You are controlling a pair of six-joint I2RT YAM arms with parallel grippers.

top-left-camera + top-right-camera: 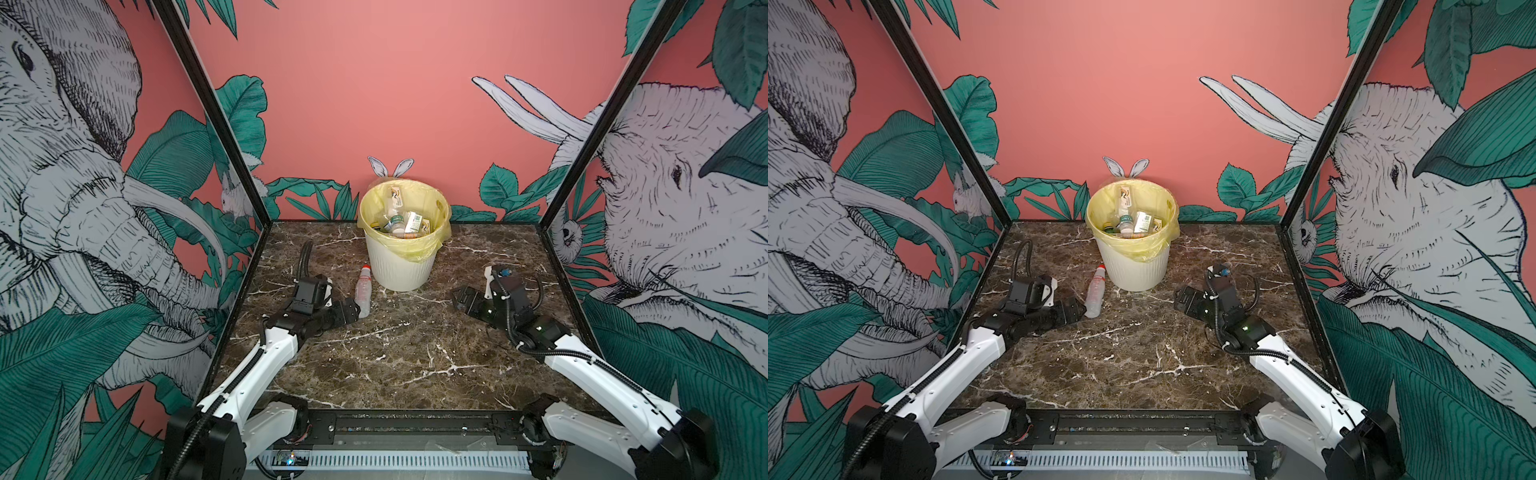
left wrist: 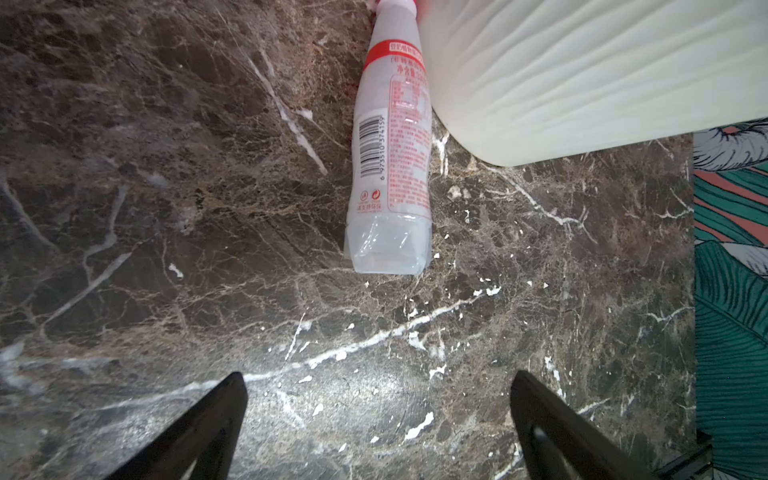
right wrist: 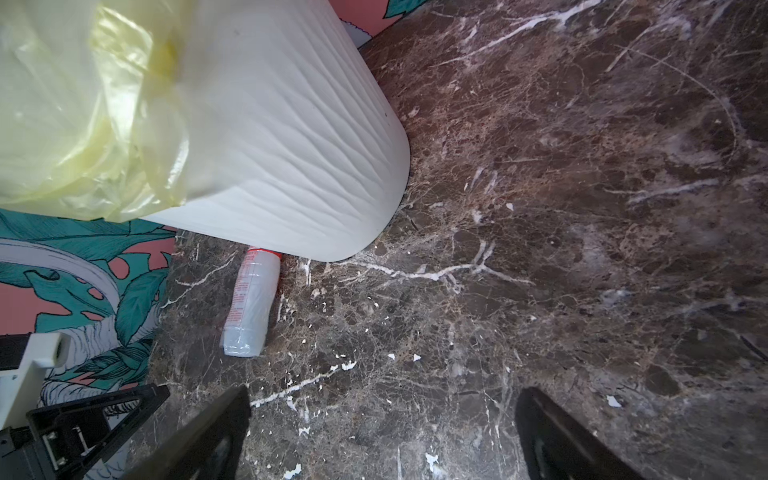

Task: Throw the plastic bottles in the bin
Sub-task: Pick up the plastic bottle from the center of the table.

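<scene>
One clear plastic bottle [image 1: 363, 289] [image 1: 1095, 291] with a red cap and a red-and-white label lies on its side on the marble table, its neck against the left side of the bin [image 1: 401, 266] [image 1: 1133, 270]. The cream ribbed bin has a pale yellow bag liner and holds several more bottles [image 1: 401, 222] [image 1: 1133, 220]. My left gripper [image 1: 348, 311] [image 2: 378, 376] is open, low over the table just short of the bottle's base [image 2: 384, 249], with nothing between its fingers. To the bin's right my right gripper [image 1: 461, 297] [image 3: 384, 390] is open and empty, facing the bin wall [image 3: 291, 145] and the bottle [image 3: 251, 307].
The dark marble tabletop [image 1: 395, 357] is boxed in by printed walls, with black frame posts [image 1: 216, 120] [image 1: 590, 124] at the back corners. The bin stands near the back wall. A black rail [image 1: 407, 428] runs along the table's front edge between the arm bases.
</scene>
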